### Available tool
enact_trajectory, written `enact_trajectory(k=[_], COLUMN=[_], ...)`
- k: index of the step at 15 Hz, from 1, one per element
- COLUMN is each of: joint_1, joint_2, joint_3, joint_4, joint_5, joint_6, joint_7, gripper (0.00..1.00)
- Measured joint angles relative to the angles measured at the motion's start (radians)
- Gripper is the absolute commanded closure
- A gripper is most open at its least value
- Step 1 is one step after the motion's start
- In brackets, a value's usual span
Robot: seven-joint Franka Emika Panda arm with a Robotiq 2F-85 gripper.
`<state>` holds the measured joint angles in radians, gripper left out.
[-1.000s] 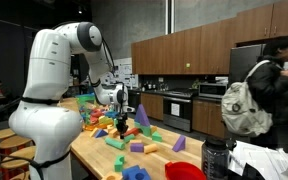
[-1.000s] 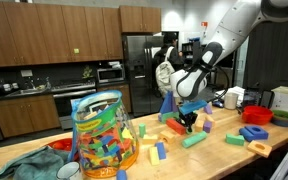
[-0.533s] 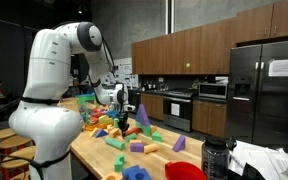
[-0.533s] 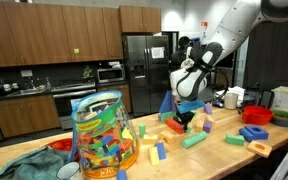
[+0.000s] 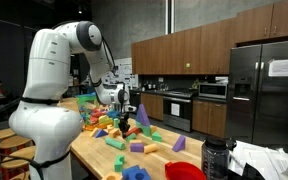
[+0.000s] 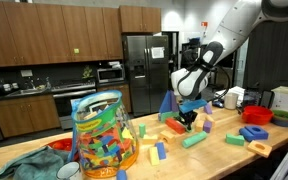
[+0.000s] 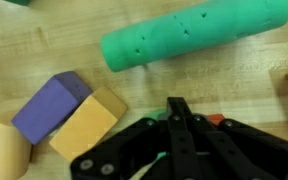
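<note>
Closest in, from the wrist view: pincer (image 7: 179,118) shut tight, fingertips pressed together, gripping nothing. Hangs low over the wooden worktop (image 7: 44,40), tips clear of every block.

Just beside the tips, toward the lower left of that view: an orange block (image 7: 88,127), touching a purple block (image 7: 48,106), with a tan curved piece (image 7: 8,150) next to the purple one.

A little farther ahead of the tips: a long green cylinder (image 7: 194,36), lying flat on its side on the bare wood, apart from the pincer and from the other blocks.

By the look of it, handling of the green cylinder not begun: not gripped, not lifted, not even touched. Other blocks gathered near the tips, but the whole of the work with the cylinder left to do.

Farther out, in an exterior view: white arm (image 5: 59,60) bent down over the worktop, among scattered coloured blocks. Beyond those, toward the worktop's ends: a clear bag (image 6: 104,135) stuffed with blocks, and a red bowl (image 6: 259,116).

Farthest back: dark wood cabinets (image 6: 44,35) and a steel fridge (image 6: 144,60).
</note>
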<state>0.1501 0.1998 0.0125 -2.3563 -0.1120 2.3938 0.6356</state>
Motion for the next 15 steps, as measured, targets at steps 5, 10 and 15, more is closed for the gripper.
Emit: enact_trajectory(k=[5, 10, 15], joint_1=[-0.008, -0.041, -0.05], joint_2=[-0.059, -0.1, -0.098], joint_3=[-0.001, -0.003, -0.001], joint_4=[-0.021, -0.052, -0.061], joint_5=[-0.003, -0.009, -0.009], joint_6=[-0.164, -0.221, -0.204], joint_7=[-0.04, -0.068, -0.094], gripper=[1.0, 1.0, 1.0])
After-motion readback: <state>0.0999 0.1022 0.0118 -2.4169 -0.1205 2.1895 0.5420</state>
